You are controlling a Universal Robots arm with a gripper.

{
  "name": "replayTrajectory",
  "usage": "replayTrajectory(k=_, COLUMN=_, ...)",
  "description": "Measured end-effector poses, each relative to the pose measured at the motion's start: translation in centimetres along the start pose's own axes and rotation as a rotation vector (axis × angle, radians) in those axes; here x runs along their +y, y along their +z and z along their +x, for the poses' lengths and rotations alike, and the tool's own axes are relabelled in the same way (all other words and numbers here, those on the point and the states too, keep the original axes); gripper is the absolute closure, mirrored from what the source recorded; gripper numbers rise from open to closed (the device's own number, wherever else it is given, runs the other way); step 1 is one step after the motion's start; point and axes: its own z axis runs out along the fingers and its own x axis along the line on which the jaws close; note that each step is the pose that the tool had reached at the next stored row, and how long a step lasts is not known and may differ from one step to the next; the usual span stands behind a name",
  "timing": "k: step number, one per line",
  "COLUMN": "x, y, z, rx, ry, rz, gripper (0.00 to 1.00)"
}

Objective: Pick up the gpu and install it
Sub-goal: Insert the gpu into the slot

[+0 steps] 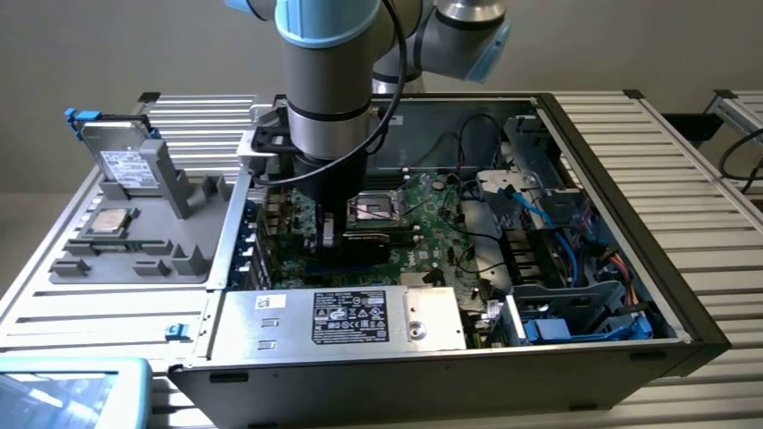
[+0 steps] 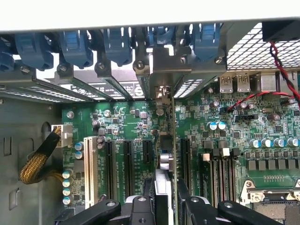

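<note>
The gpu (image 2: 165,161) is seen edge-on in the wrist view, standing upright over the green motherboard (image 2: 126,122). It sits between two black expansion slots (image 2: 127,161). Its silver end bracket (image 2: 161,91) reaches the rear slot openings of the case. My gripper (image 2: 161,202) is shut on the card, with a black finger (image 2: 140,206) on each side. In the exterior view my gripper (image 1: 328,239) is down inside the open computer case (image 1: 667,295), just beside the processor socket (image 1: 375,207). Whether the card's edge is seated in a slot cannot be told.
Blue retention clips (image 2: 75,47) line the case's rear wall. A yellow braided cable (image 2: 40,157) lies beside the board. The power supply (image 1: 346,317) and a drive cage with blue cables (image 1: 573,268) fill the case's near and right sides. A grey parts tray (image 1: 131,241) stands outside, on the exterior view's left.
</note>
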Motion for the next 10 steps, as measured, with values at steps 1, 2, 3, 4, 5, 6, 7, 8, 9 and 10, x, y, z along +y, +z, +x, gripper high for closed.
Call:
replayTrajectory(k=1, x=0.0, y=0.0, z=0.0, rx=0.0001, ry=-0.002, rz=0.0, gripper=0.7)
replayTrajectory(k=2, x=0.0, y=0.0, z=0.0, rx=0.0001, ry=-0.004, rz=0.0001, gripper=0.7)
replayTrajectory(k=3, x=0.0, y=0.0, z=0.01, rx=0.0002, ry=-0.006, rz=0.0001, gripper=0.7)
replayTrajectory(k=4, x=0.0, y=0.01, z=0.01, rx=0.0002, ry=-0.008, rz=0.0002, gripper=0.7)
replayTrajectory(k=5, x=-0.01, y=0.01, z=0.05, rx=-0.0004, ry=-0.01, rz=0.0003, gripper=0.7)
replayTrajectory(k=6, x=-0.01, y=0.01, z=0.06, rx=-0.0008, ry=-0.012, rz=0.0003, gripper=0.7)
replayTrajectory(k=7, x=-0.01, y=0.01, z=0.06, rx=-0.0008, ry=-0.013, rz=0.0003, gripper=0.7)
replayTrajectory(k=8, x=-0.02, y=0.01, z=0.05, rx=-0.0007, ry=-0.013, rz=0.0002, gripper=0.7)
replayTrajectory(k=9, x=-0.02, y=0.01, z=0.05, rx=-0.0007, ry=-0.013, rz=0.0002, gripper=0.7)
replayTrajectory(k=10, x=-0.02, y=0.01, z=0.05, rx=-0.0007, ry=-0.013, rz=0.0002, gripper=0.7)
